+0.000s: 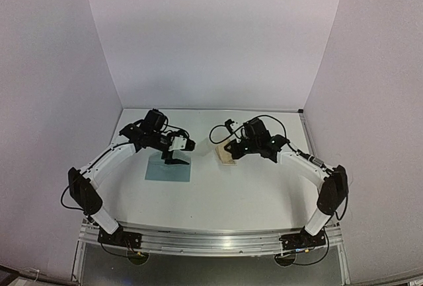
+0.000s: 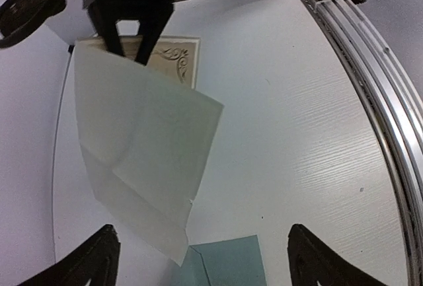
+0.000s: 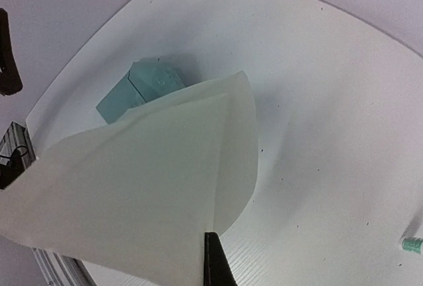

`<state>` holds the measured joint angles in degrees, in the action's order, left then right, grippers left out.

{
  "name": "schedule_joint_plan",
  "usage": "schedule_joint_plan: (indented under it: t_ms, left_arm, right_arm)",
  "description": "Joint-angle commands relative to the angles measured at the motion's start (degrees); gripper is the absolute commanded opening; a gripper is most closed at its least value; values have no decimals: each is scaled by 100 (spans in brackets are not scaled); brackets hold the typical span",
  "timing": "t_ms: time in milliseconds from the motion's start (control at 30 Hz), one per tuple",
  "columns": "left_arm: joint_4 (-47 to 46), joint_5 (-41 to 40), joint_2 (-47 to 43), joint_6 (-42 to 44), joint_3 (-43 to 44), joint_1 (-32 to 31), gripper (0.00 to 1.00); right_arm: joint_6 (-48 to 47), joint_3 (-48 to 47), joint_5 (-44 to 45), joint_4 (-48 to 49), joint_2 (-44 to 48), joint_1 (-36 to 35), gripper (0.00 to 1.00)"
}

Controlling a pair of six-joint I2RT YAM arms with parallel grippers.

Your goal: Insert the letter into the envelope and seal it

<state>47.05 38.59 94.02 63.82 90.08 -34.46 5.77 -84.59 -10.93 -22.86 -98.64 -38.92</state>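
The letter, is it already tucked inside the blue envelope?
No, the letter is held up by the right claw, wholly outside the envelope lying below it.

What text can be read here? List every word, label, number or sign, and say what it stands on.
None can be read.
the letter: only an ornate scroll border at one corner; any print is too faint to read.
the envelope: plain teal, no marking shows.
small teal-and-white object: too small and blurred to tell.
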Motion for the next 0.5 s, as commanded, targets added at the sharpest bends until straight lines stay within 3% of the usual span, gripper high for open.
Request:
schedule_joint_plan:
  t_ms: [0, 200, 467]
  left_arm:
    - [462, 492, -647, 443, 53, 93, 99]
    - [458, 372, -1000, 374, 231, 454, 100]
    - [-1590, -79, -768, -1862, 155, 301, 99]
  right_arm:
    - [-920, -324, -74, 314, 298, -20, 0]
    - [-2033, -209, -714, 332, 565, -20, 0]
    - [-2207, -653, -2324, 389, 312, -47, 0]
